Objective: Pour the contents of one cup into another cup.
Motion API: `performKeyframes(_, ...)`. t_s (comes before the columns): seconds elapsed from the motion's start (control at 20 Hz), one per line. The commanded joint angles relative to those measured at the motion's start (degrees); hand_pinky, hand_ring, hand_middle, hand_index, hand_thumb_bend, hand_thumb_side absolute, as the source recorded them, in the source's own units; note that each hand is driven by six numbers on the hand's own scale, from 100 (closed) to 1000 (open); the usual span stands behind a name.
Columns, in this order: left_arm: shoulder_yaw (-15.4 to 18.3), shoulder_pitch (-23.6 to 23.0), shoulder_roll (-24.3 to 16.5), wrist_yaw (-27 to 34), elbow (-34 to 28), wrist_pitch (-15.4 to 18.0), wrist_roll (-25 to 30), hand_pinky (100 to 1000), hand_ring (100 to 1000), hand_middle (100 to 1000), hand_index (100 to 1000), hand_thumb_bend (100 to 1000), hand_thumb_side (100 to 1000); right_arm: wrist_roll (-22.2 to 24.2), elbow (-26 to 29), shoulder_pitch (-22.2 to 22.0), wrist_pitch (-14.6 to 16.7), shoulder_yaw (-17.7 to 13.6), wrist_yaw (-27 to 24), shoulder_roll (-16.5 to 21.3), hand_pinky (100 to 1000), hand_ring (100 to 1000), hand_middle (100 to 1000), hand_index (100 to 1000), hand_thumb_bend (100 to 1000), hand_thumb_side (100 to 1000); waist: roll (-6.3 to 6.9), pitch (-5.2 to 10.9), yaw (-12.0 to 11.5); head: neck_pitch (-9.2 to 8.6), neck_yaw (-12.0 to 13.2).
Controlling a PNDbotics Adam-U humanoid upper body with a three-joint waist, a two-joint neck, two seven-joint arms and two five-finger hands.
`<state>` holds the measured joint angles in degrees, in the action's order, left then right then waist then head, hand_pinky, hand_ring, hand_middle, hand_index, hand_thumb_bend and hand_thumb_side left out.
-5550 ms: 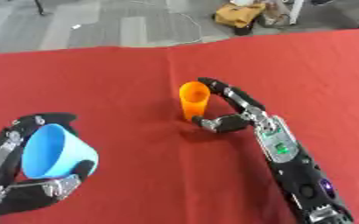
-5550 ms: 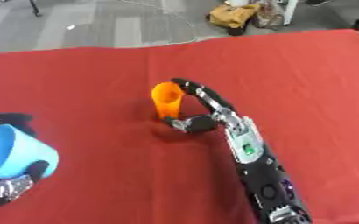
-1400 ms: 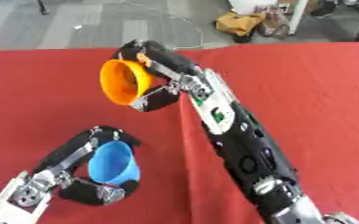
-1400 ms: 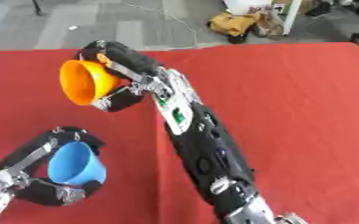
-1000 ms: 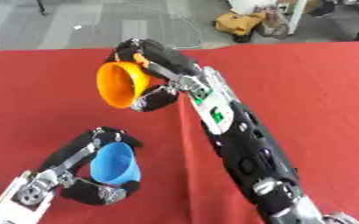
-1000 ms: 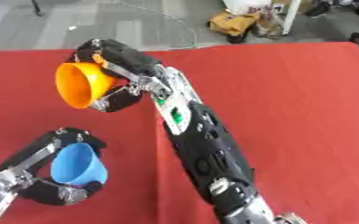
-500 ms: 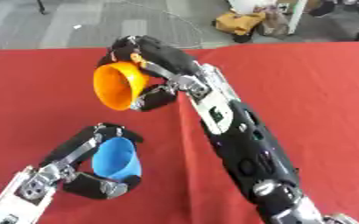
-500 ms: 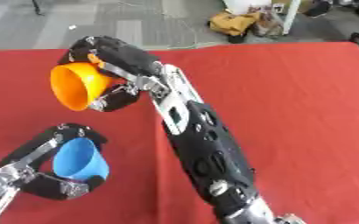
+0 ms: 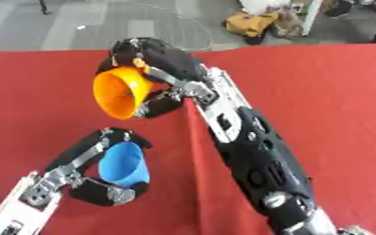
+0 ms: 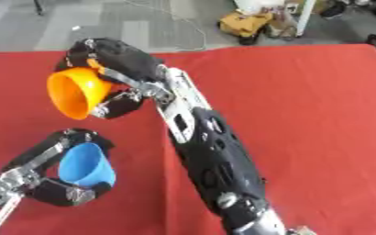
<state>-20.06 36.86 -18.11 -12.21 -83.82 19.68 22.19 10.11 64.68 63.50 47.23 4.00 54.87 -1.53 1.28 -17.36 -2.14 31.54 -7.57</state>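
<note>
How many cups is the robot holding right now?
2. An orange cup is tipped on its side in the right hand; a blue cup sits below it in the left hand.

I see the orange cup (image 9: 120, 92) lifted off the red table, tipped on its side so its wide mouth faces left and toward me; the inside looks plain orange, and I can't make out any contents. The blue cup (image 9: 124, 164) sits lower and just below it, mouth turned up and to the left, tilted. The two cups are near but apart.
</note>
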Motion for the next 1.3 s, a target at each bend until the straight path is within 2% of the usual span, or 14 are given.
performKeyframes(0.05,0.95,1.15,-0.59,0.69,-0.58,0.06,0.51,316,292,436,771,100,103,-0.73,1.29,0.99,0.07,0.13,0.40,0.08,698,674,406,719,242,100,0.07,1.05,0.00,-0.70,0.22)
performKeyframes(0.6,1.61,1.05,-0.99,1.67,-1.19,-0.24,1.26,318,293,437,773,100,105,-2.21,1.18,0.99,1.00,0.18,1.80,1.76,691,665,415,718,271,100,0.00,1.12,0.01,-0.68,0.27)
performKeyframes(0.65,1.65,1.08,-1.01,1.71,-1.22,-0.25,1.25,318,294,438,773,100,105,-2.39,1.20,1.01,1.27,0.26,2.21,1.91,690,663,418,718,313,100,0.00,1.13,0.00,-0.69,0.29)
performKeyframes(0.7,1.68,1.10,-1.02,1.73,-1.25,-0.25,1.25,319,294,438,773,100,105,-2.56,1.24,1.02,1.59,0.36,2.73,2.03,688,662,423,719,287,100,0.01,1.13,0.00,-0.70,0.31)
performKeyframes(1.3,1.87,1.37,-0.86,2.07,-1.29,-0.25,1.44,322,295,439,771,100,106,-6.73,1.08,1.07,4.48,0.95,9.82,2.18,680,650,444,721,316,100,0.14,1.10,0.05,-0.63,0.22)
